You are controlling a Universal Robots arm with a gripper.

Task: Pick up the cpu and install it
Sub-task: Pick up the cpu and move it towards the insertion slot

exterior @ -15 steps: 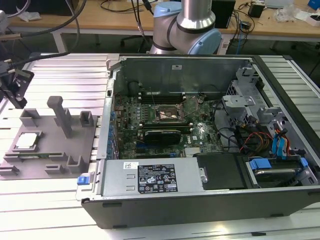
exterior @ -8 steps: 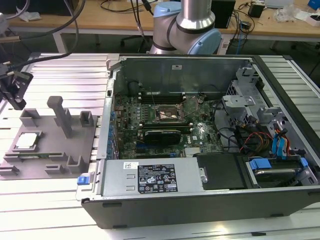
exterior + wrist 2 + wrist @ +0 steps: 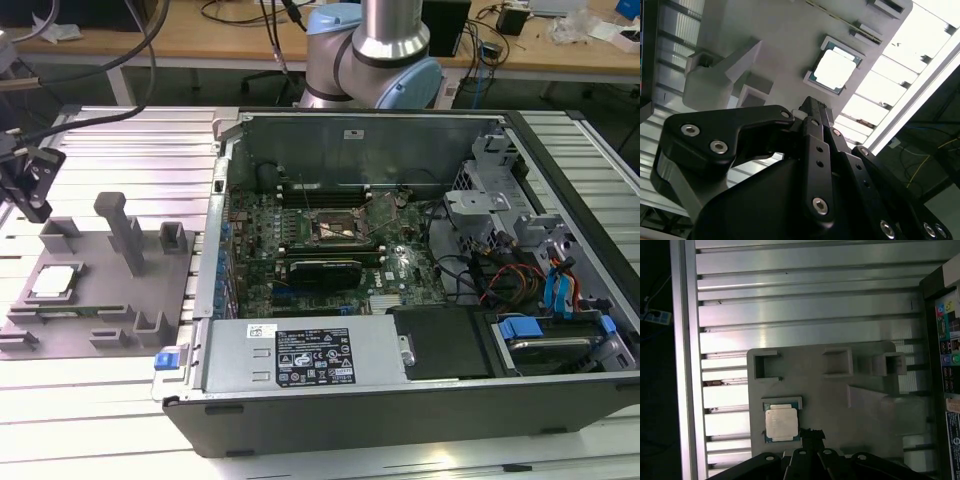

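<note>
Exterior view, from its left: the pincer (image 3: 32, 200) hangs at the far left edge over the slatted aluminium bench (image 3: 90, 425), above the grey moulded tray (image 3: 112, 300) and apart from it. In both wrist views its tips look pressed together with nothing between them, so it carries nothing. The cpu (image 3: 55, 282) lies flat in its square pocket at the tray's left end, silvery top up. In the first wrist view the cpu (image 3: 781, 423) sits near the pincer (image 3: 811, 434) tip, no contact that I can see. The second wrist view shows the same: cpu (image 3: 836, 70) seated in the pocket, the pincer (image 3: 810, 106) short of it. A tall grey post (image 3: 125, 235) stands mid-tray.

Further to the exterior view's right is the open PC case (image 3: 400, 425), lying on its side. The motherboard socket (image 3: 345, 226) sits mid-board and looks empty, with its frame apparently lifted. The labelled power supply (image 3: 310, 360) is along the near wall.

Progress, as I judge it: early. The cpu isn't grasped or lifted, and the socket has no chip. Pick, carry and seat are all left to do.
</note>
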